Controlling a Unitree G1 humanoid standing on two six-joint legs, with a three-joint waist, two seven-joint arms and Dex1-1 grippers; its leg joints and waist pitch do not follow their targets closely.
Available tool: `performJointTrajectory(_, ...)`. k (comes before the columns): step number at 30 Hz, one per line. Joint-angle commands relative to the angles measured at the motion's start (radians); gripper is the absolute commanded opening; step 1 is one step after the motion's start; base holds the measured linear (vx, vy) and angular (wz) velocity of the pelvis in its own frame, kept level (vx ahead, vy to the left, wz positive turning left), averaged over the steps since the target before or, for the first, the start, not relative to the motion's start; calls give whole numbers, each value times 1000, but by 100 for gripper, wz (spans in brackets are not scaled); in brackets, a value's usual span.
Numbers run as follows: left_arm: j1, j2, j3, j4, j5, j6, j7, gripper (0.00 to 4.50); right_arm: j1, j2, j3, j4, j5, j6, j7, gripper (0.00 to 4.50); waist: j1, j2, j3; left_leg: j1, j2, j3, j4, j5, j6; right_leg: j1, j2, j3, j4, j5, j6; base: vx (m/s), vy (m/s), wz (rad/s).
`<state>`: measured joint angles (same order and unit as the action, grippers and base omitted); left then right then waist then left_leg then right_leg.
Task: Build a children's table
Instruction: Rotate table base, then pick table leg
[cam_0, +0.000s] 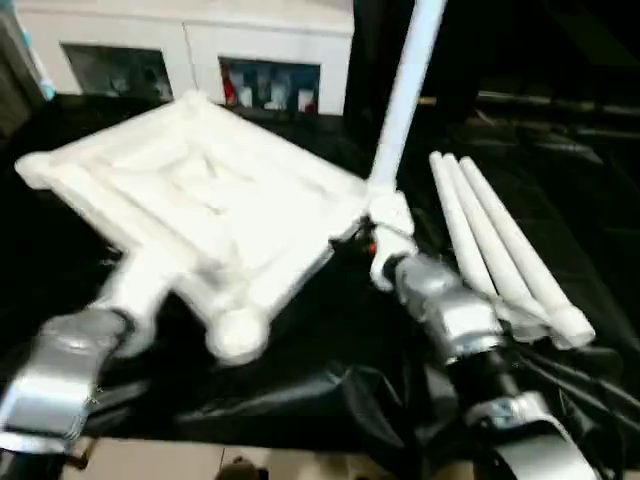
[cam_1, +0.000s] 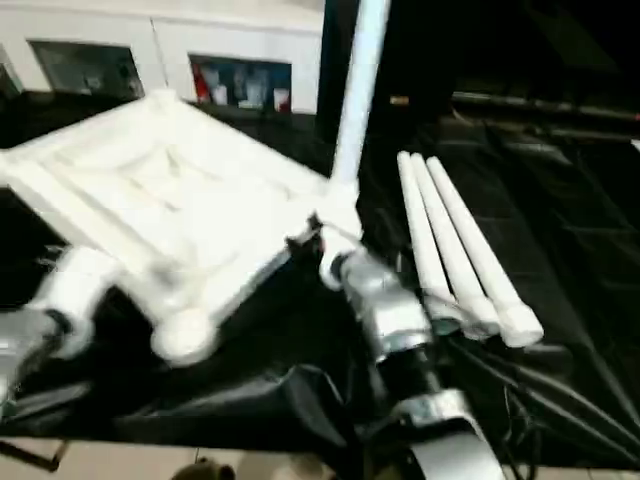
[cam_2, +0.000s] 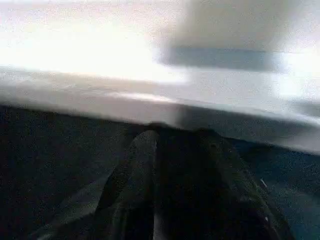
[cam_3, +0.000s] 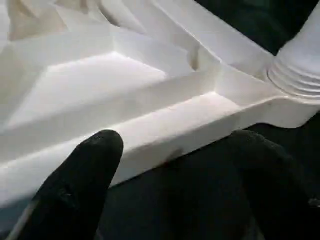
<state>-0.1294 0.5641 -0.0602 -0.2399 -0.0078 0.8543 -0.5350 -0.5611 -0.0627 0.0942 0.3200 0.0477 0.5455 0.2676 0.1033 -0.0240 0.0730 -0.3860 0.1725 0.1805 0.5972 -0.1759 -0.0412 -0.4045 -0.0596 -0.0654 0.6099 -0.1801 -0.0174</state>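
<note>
The white tabletop (cam_0: 200, 195) lies underside up and tilted on the black cloth, ribs and round corner sockets showing. One white leg (cam_0: 405, 90) stands upright in its right corner socket. Three more legs (cam_0: 500, 250) lie side by side to the right. My left gripper (cam_2: 182, 132) is pressed up against the tabletop's near-left rim (cam_2: 150, 107). My right gripper (cam_3: 175, 150) is open at the rim just beside the socket with the leg (cam_3: 300, 65). Its two black fingers (cam_3: 95, 165) are spread wide in front of the rim.
A black cloth (cam_0: 330, 340) covers the work surface and bunches up at the near edge. A white cabinet with glass doors (cam_0: 190, 45) stands behind. A strip of light floor (cam_0: 150, 460) shows below the cloth.
</note>
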Motion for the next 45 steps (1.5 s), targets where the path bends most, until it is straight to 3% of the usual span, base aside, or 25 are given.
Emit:
performJointTrajectory(1, -37, -43, -43, -46, -31, 4, -20, 144, 38, -47, -28, -123, 21, 115, 11, 388, -7, 30, -55, 41, 61, -29, -97, -345, -83, 19, -77, 62, -78, -276, -119, 0, 0, 0)
performJointTrajectory(4, -54, -70, -57, -44, -43, 17, -16, 144, 49, -64, -50, -169, 29, 150, 5, 388, -8, 23, -56, 33, 55, -29, -96, -350, -85, 27, -82, 63, -81, -315, -106, 0, 0, 0)
performJointTrajectory(5, -63, -79, -75, -36, -46, 17, -22, 144, 52, -75, -78, -199, 34, 190, -8, 388, -10, 27, -57, 33, 54, -31, -94, -347, -84, 27, -85, 63, -83, -335, -103, 0, 0, 0)
performJointTrajectory(7, -79, -100, -102, -16, -47, -8, -26, 144, 48, -88, -132, -245, 48, 265, -34, 414, -16, 22, -60, 32, 53, -31, -91, -326, -77, 30, -82, 62, -84, -337, -97, 0, 0, 0)
performJointTrajectory(8, -86, -113, -112, -4, -46, -30, -26, 144, 43, -95, -153, -263, 53, 307, -43, 424, -19, 26, -57, 33, 52, -30, -91, -311, -72, 28, -78, 63, -86, -330, -95, 0, 0, 0)
performJointTrajectory(11, -102, -144, -129, 4, -63, -63, -42, 144, 31, -129, -180, -312, 49, 431, -58, 443, -18, 26, -62, 27, 53, -30, -89, -273, -71, 36, -79, 61, -80, -292, -101, 0, 0, 0)
performJointTrajectory(12, -97, -136, -140, -13, -70, -64, -58, 144, 21, -143, -200, -332, 50, 497, -67, 443, -18, 25, -62, 28, 52, -29, -88, -269, -70, 35, -78, 61, -80, -287, -103, 0, 0, 0)
performJointTrajectory(15, -78, -95, -128, -50, -95, -110, -106, 144, 2, -165, -234, -347, 52, 589, -75, 443, -20, 22, -64, 27, 51, -29, -85, -241, -67, 38, -78, 60, -74, -257, -116, 0, 0, 0)
performJointTrajectory(16, -73, -82, -120, -66, -110, -124, -132, 144, -3, -172, -247, -342, 52, 606, -77, 443, -20, 17, -66, 26, 51, -28, -84, -224, -63, 40, -79, 59, -73, -250, -121, 0, 0, 0)
performJointTrajectory(18, -67, -68, -109, -88, -132, -136, -166, 144, -9, -181, -263, -334, 57, 631, -80, 443, -20, 21, -64, 31, 52, -25, -83, -226, -65, 35, -78, 60, -75, -256, -124, 0, 0, 0)
performJointTrajectory(21, -62, -53, -90, -132, -168, -141, -212, 144, -18, -200, -275, -308, 60, 650, -80, 443, -19, 14, -66, 30, 53, -24, -81, -207, -68, 39, -79, 59, -70, -241, -131, 0, 0, 0)
performJointTrajectory(26, -93, -41, -69, -211, -260, -126, -268, 144, -50, -242, -255, -227, 46, 689, -71, 443, -18, 14, -65, 30, 50, -20, -78, -199, -69, 39, -79, 60, -70, -247, -139, 0, 0, 0)
performJointTrajectory(34, -109, -36, -79, -211, -273, -122, -277, 144, -90, -253, -256, -105, 41, 651, -85, 443, -19, 13, -64, 31, 48, -21, -75, -215, -76, 39, -79, 59, -74, -304, -120, 0, 0, 0)
performJointTrajectory(45, -122, -23, -82, -199, -278, -121, -266, 144, -120, -243, -284, 27, 73, 626, -56, 443, -16, 8, -69, 28, 49, -18, -71, -172, -63, 44, -77, 58, -65, -237, -138, 0, 0, 0)
